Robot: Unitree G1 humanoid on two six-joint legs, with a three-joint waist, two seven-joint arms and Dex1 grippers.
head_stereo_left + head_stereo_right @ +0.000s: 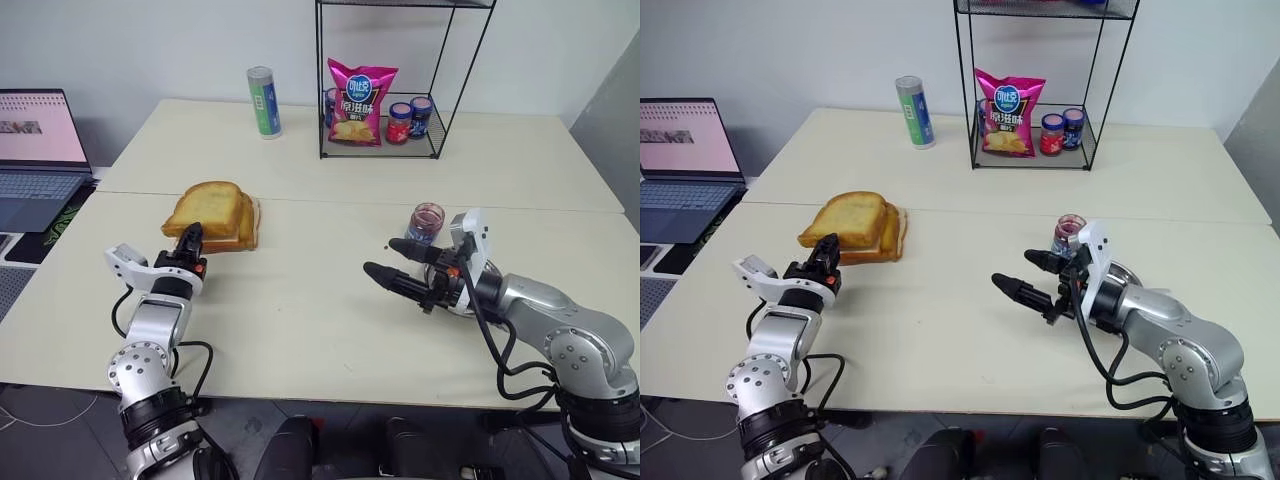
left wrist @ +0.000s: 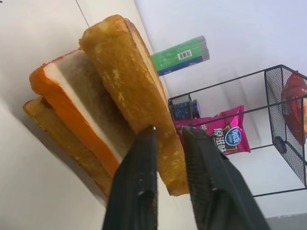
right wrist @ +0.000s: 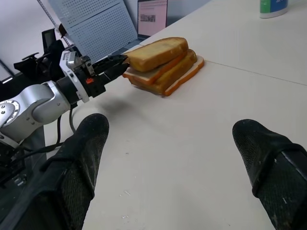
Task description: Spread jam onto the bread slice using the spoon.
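Observation:
The bread slice [image 1: 207, 208], golden-brown and toasted, lies on top of a small stack of paler slices [image 1: 245, 232] at the table's left. My left gripper [image 1: 190, 233] reaches it from the near side. Its black fingers [image 2: 139, 167] are shut on the slice's near edge [image 2: 169, 163]. The jam shows dark red in a small clear glass jar [image 1: 427, 220] at the right. Just in front of the jar my right gripper [image 1: 382, 256] stands open, pointing left, with nothing between its fingers. The right wrist view shows the stack [image 3: 160, 50] and the left gripper [image 3: 120, 61] at its edge. The spoon is out of view.
A black wire rack [image 1: 445, 70] at the back holds a pink crisp bag [image 1: 360, 100] and three labelled jars [image 1: 410, 120]. A green-and-white can [image 1: 264, 100] stands left of it. A laptop [image 1: 35, 150] sits off the table's left end.

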